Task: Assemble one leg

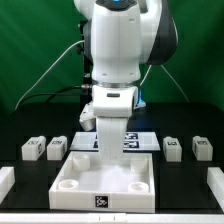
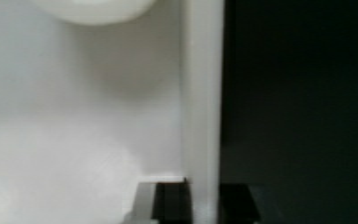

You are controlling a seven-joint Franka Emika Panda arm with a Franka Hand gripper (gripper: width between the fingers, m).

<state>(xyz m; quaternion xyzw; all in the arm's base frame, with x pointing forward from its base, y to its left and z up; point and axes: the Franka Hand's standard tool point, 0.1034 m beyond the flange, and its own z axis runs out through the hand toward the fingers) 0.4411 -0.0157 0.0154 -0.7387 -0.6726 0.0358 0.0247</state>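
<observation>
Four legs (image 1: 33, 148) idle; arm (image 1: 115, 50) down at the tray (image 1: 70, 200).
Exterior view: the legs stand on the table (image 1: 185, 175) in two pairs, one pair each side of the tray, all well apart from the gripper (image 1: 108, 146), which hangs low at the tray's far rim, marker board (image 1: 135, 141) just behind; jaws apart or together, I cannot tell. Wrist view: close white tray floor, a round socket (image 2: 96, 8), an upright rim (image 2: 202, 100) against black table.
</observation>
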